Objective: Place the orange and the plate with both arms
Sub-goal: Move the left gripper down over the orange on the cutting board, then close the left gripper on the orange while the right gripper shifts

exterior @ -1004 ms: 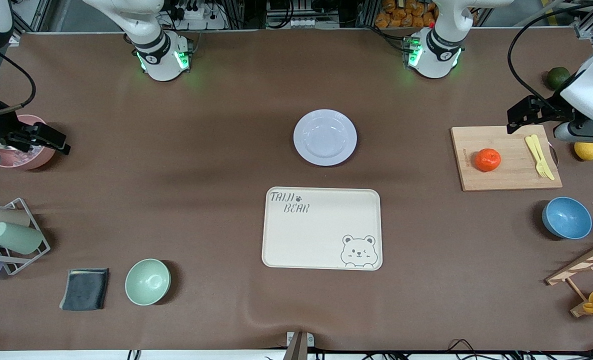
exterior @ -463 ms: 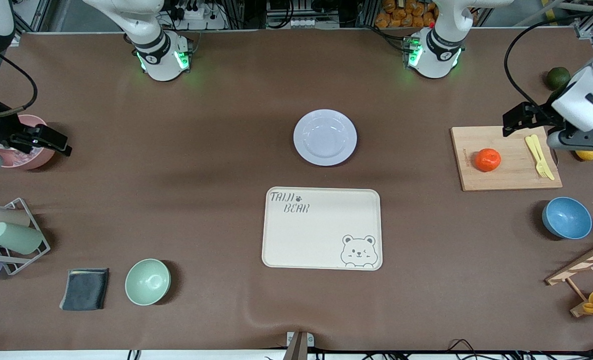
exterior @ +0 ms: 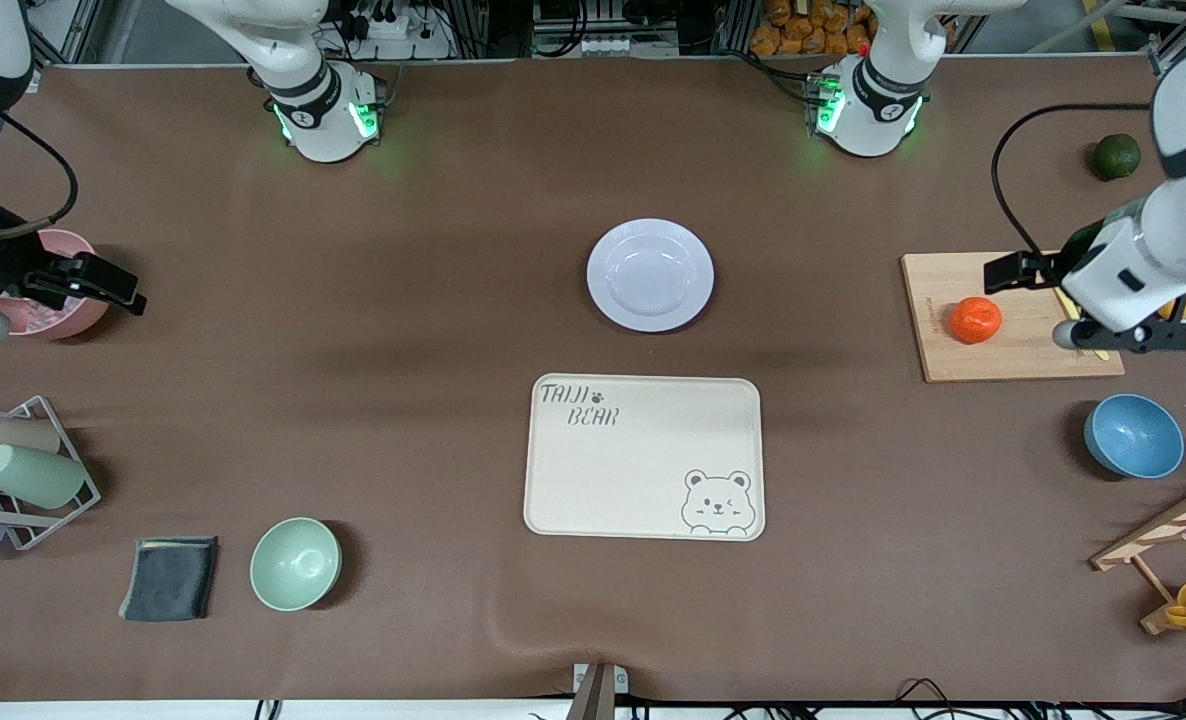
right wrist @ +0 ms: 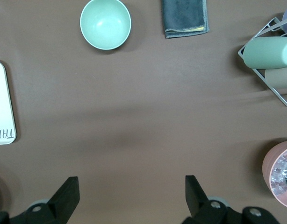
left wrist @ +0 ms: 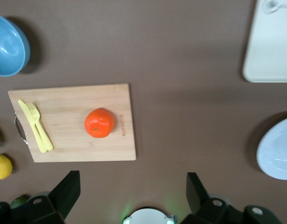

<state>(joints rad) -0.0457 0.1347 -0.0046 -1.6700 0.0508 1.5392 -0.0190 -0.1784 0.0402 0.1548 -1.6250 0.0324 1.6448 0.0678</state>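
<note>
Brown table. Left gripper (left wrist: pixel 129 193) open above board (exterior: pixel 1023 355), right of frame; orange (exterior: pixel 975 320) may roll. Right gripper (right wrist: pixel 129 196) open, waits far left. Plate (exterior: pixel 650 275) centre.

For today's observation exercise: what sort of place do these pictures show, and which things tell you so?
Probably a robotics lab set up as a mock kitchen table: two arm bases bolted along the table's edge, a cutting board with an orange, and a plate.

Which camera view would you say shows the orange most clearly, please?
The left wrist view: the orange sits unobstructed mid-frame on the cutting board, its dimpled top visible. The front view shows it smaller, beside the left gripper. The right wrist view misses it.
</note>
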